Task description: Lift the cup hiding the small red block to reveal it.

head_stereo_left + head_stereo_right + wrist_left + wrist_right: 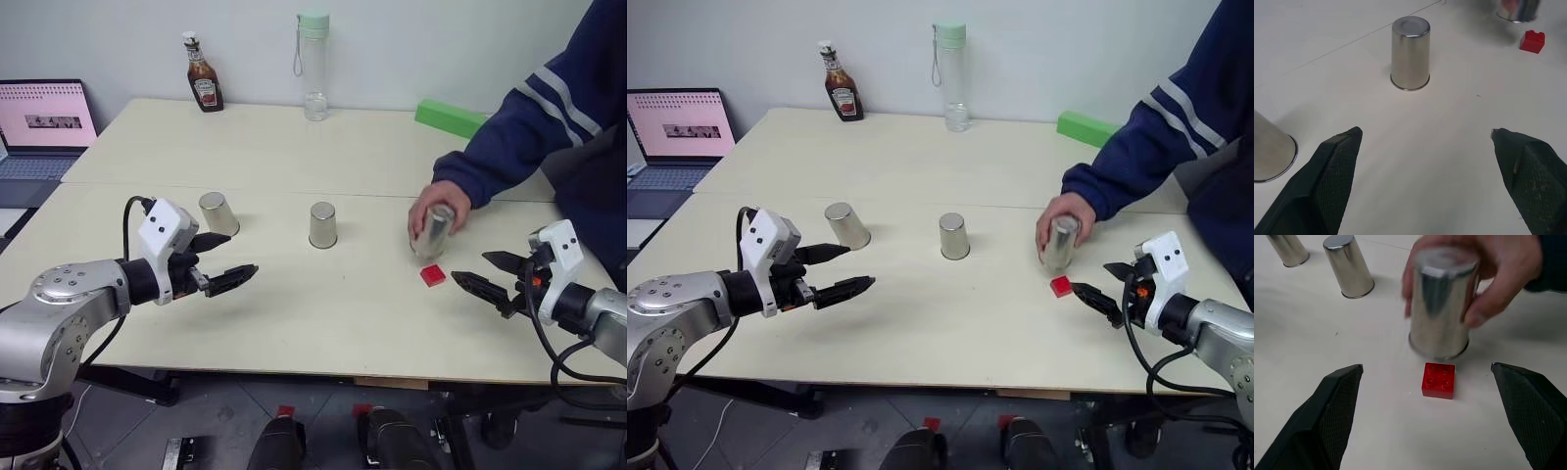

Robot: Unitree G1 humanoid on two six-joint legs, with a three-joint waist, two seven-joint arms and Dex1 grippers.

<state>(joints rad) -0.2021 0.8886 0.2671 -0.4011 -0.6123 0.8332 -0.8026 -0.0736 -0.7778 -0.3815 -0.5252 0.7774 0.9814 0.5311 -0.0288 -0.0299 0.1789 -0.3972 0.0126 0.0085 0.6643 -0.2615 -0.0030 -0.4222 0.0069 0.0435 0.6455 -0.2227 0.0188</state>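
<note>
I see a big pale table (294,323) in front of me. A person leans in from my right side, with a dark blue sleeve (534,127) lying over the far part of the table. At the far left edge sits an open laptop (41,127) with a pink screen.

My left gripper (227,260) hangs over the table on my left, and its two black fingers are spread wide apart with nothing between them. My right gripper (487,274) hangs over the table on my right, and its fingers are spread wide too, holding nothing.

At the back of the table stand a clear water bottle (313,67) with a green lid, a ketchup bottle (203,74) and a long green block (450,117).

Three shiny cups are upside down in a row. The left cup (218,212) is near my left gripper. The middle cup (322,224) stands alone. The person's hand (439,202) holds the right cup (1440,308) and tips it.

The small red block (1438,380) lies bare on the table, just beside that tipped cup, between it and my right gripper
</note>
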